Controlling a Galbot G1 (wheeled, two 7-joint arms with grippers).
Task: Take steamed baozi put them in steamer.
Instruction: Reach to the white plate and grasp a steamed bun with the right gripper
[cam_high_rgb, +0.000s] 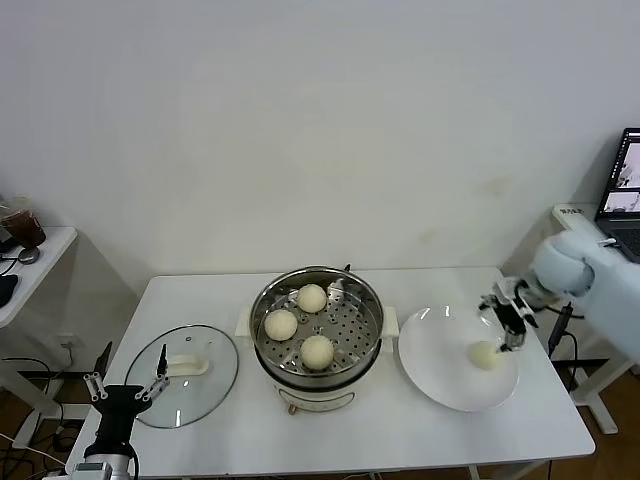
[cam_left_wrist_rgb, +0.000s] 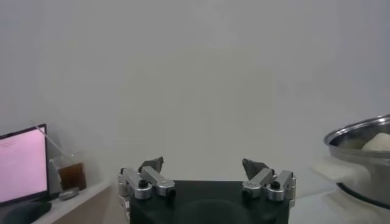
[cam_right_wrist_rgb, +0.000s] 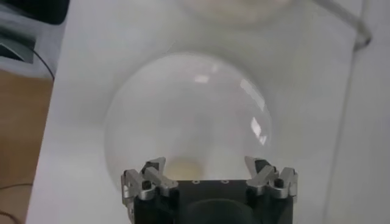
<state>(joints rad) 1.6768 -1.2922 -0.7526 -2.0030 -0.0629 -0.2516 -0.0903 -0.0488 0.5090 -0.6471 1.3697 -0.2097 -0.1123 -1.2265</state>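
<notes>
Three buns (cam_high_rgb: 298, 324) sit in the steamer (cam_high_rgb: 317, 345); the fourth bun (cam_high_rgb: 485, 355) lies at four o'clock on the plate (cam_high_rgb: 440, 375); the right gripper (cam_high_rgb: 510, 322), jaws wide and empty, hovers just above it; next move likely: descend, close; the left gripper (cam_high_rgb: 128, 382), wide, idles beside the glass lid (cam_high_rgb: 185, 375) at nine o'clock; nothing obstructs.

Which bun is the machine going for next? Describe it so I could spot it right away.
Start at the shiny steel steamer in the middle of the white table, then look to the flat white plate on its right. The baozi lying there, under the open right end effector, is the only one outside the steamer.
</notes>
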